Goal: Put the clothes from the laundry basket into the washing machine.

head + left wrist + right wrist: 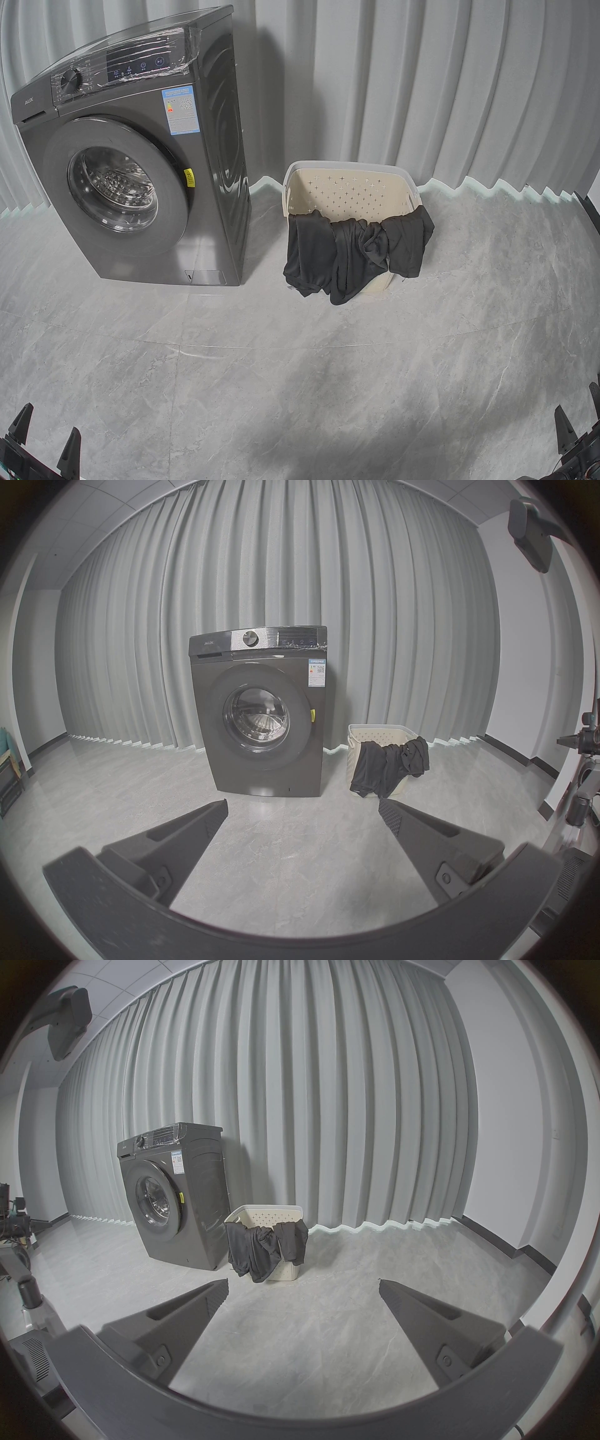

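A dark grey washing machine (134, 150) stands on the floor at the left, its round door (115, 184) shut. Right of it sits a cream laundry basket (350, 187) with dark clothes (350, 253) draped over its front rim. The machine (262, 711) and basket (378, 735) lie ahead in the left wrist view, and the machine (175, 1194) and clothes (265, 1247) appear far off in the right wrist view. My left gripper (45, 434) is open at the lower left, far from both. My right gripper (303, 1291) is open at the lower right, holding nothing.
Grey tiled floor (312, 387) spreads wide between me and the basket. Pleated white curtains (406, 87) hang behind the machine and basket. A dark baseboard (587, 209) runs along the right wall.
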Motion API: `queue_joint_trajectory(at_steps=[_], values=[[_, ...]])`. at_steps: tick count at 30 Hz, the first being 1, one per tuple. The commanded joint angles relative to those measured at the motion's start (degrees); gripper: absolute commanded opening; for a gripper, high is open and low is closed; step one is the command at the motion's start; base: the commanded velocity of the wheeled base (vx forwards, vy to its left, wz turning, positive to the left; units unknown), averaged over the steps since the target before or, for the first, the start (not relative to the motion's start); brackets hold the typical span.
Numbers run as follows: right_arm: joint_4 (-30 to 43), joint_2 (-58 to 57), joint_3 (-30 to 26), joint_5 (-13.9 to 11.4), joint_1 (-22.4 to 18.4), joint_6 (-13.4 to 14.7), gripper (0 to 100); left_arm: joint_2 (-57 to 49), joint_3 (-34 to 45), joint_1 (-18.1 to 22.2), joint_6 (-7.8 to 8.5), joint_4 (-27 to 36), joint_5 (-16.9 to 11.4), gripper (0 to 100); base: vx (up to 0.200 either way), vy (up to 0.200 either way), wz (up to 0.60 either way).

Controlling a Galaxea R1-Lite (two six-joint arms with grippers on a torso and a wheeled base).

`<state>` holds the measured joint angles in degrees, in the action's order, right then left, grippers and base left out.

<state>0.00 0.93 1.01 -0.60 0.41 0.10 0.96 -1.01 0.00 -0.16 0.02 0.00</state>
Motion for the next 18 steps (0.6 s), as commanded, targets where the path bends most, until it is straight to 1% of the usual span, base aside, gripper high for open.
queue_joint_trajectory(at_steps=[1, 7, 18], values=[[0.00, -0.93, -1.01, -0.02, 0.02, -0.01, 100, -0.88, 1.01, 0.00, -0.02, -0.02, 0.00, 100, 0.000, 0.000, 0.00], [0.00, -0.93, -1.01, -0.02, 0.02, -0.01, 100, -0.88, 1.01, 0.00, 0.07, -0.02, 0.00, 100, 0.000, 0.000, 0.00], [-0.09, -0.93, -1.01, -0.02, 0.02, -0.01, 100, -0.88, 1.01, 0.00, -0.11, -0.02, 0.00, 100, 0.200, 0.000, 0.00]])
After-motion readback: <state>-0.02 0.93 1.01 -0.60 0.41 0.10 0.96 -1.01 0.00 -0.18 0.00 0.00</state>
